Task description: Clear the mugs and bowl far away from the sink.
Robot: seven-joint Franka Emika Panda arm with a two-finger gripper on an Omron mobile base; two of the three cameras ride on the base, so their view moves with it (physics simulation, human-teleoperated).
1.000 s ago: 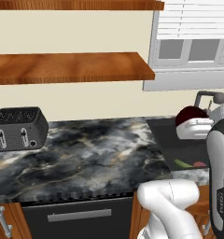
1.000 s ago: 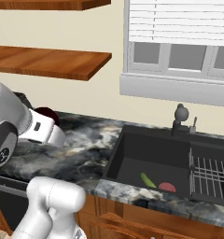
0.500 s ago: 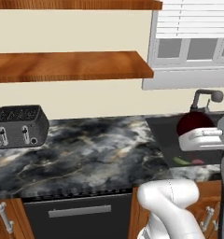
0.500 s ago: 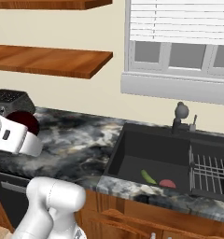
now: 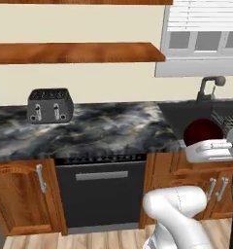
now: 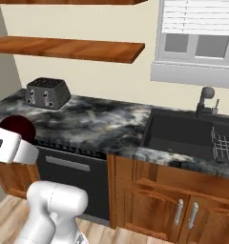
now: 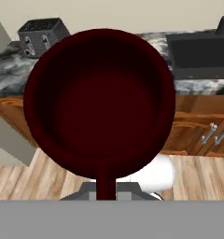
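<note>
One dark red mug (image 7: 100, 100), one toaster (image 5: 50, 104), one sink (image 6: 183, 133), one faucet (image 6: 205, 99), two wooden shelves (image 5: 74, 52)

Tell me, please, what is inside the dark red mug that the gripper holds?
Nothing can be seen inside the dark red mug: its interior looks empty down to the bottom. The gripper grasps it by the handle.

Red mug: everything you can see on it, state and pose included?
The red mug is dark red, glossy and round, empty inside. In the hand view its mouth faces the camera and its handle points down into the shut gripper, which holds it. In the left base view it hangs at the arm's end, in front of the counter edge by the sink, touching neither.
</note>
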